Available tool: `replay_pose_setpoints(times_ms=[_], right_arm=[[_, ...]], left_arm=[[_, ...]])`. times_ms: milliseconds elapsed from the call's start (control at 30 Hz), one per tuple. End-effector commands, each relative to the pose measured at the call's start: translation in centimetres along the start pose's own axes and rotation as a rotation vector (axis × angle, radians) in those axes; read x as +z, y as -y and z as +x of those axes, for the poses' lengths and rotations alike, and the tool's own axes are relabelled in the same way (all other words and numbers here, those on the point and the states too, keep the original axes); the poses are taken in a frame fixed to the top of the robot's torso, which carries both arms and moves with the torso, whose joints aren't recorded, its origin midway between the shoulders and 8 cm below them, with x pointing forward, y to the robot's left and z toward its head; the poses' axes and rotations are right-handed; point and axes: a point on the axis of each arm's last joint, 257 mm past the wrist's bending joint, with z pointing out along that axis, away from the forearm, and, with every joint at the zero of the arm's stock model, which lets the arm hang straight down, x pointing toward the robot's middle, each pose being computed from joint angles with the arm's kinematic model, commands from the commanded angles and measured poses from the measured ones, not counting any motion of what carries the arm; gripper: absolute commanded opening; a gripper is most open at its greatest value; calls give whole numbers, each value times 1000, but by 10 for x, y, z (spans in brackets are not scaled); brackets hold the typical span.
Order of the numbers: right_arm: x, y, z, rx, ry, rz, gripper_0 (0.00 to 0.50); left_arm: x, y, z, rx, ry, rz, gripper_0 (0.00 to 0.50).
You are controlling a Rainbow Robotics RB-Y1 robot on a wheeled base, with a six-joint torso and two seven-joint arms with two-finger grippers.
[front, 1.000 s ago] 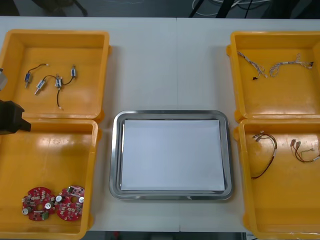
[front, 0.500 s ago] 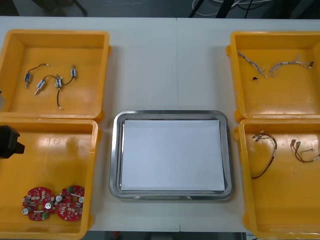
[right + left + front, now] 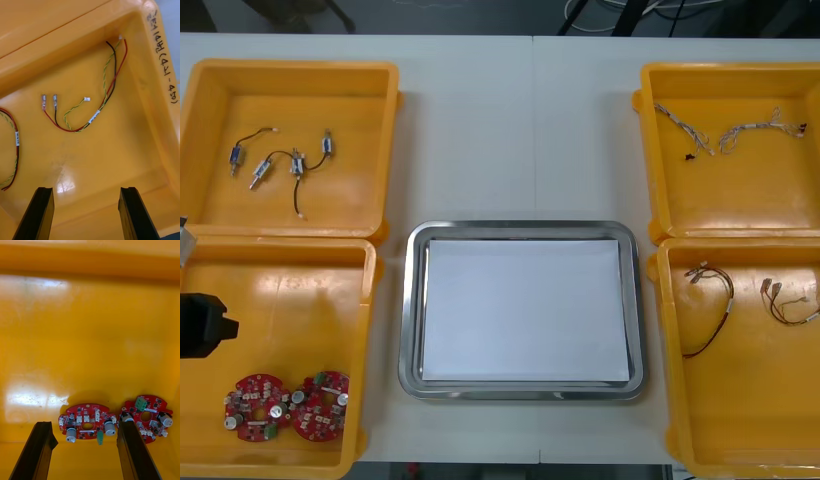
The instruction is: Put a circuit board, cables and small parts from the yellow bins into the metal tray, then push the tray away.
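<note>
Two round red circuit boards (image 3: 256, 407) (image 3: 319, 405) lie side by side at the front of the near left yellow bin (image 3: 295, 310). My left gripper (image 3: 202, 325) hovers over that bin's left side, a little behind the boards. In the left wrist view the left gripper (image 3: 86, 455) is open, one board (image 3: 87, 423) lying just ahead between its fingers and the other board (image 3: 148, 419) by one fingertip. The right gripper (image 3: 86, 215) is open above the floor of an orange-looking bin (image 3: 112, 165), short of a red, black and yellow cable (image 3: 92, 118). The metal tray (image 3: 412, 300), white inside, holds nothing.
The far left bin (image 3: 350, 190) holds small metal parts (image 3: 296, 163) joined by a black cable. Twisted pale cables (image 3: 725, 135) lie in the far right bin (image 3: 730, 200). Red and yellow cables (image 3: 715, 310) lie in the near right bin (image 3: 740, 410); another cable (image 3: 11, 150) lies beside the right gripper.
My left gripper has moved toward the table's near edge, from the bins' dividing wall to over the near left bin, closer to the circuit boards. My right gripper has also moved and turned. Nothing else has shifted.
</note>
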Motion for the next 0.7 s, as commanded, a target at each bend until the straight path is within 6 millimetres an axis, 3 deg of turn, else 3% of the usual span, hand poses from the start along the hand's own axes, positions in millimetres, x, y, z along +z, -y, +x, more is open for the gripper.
replay_pose_setpoints(times_ms=[33,167,467,700], right_arm=[[11,10,-1,78,-6,8,500],[23,11,-6,145,-15,-19,500],[29,13,-16,375,-15,-19,500],[41,-1,-18,553,-19,-37,500]], left_arm=[[2,-7,17,104,-2,-18,500],[7,-9,28,96,2,-7,500],[17,-13,50,78,14,18,500],[20,-16,66,68,9,27,500]])
